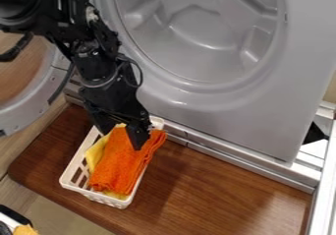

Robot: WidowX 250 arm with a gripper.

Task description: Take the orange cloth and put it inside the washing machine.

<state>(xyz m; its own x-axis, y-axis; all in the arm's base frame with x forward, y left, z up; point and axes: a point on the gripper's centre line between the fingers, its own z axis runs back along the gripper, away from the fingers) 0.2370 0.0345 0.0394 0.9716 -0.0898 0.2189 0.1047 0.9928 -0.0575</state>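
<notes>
brown wood board (216, 199) in front of the grey washer (216, 116), w/ white basket (118, 201) on it; orange cloth (118, 167) lies in basket, on top of yellow cloth (96, 155), upper r. edge draped at the rim; prob. light, soft & floppy, no fragility, shouldn't slip much; best hold = a bunched fold nr its upper end, pinched deep enough to get >1 layer, w/o the yellow one; gripper (120, 136) points down right over that end, fingers (137, 136) spread wide, cloth's top between/below them; can't tell if they touch it
</notes>
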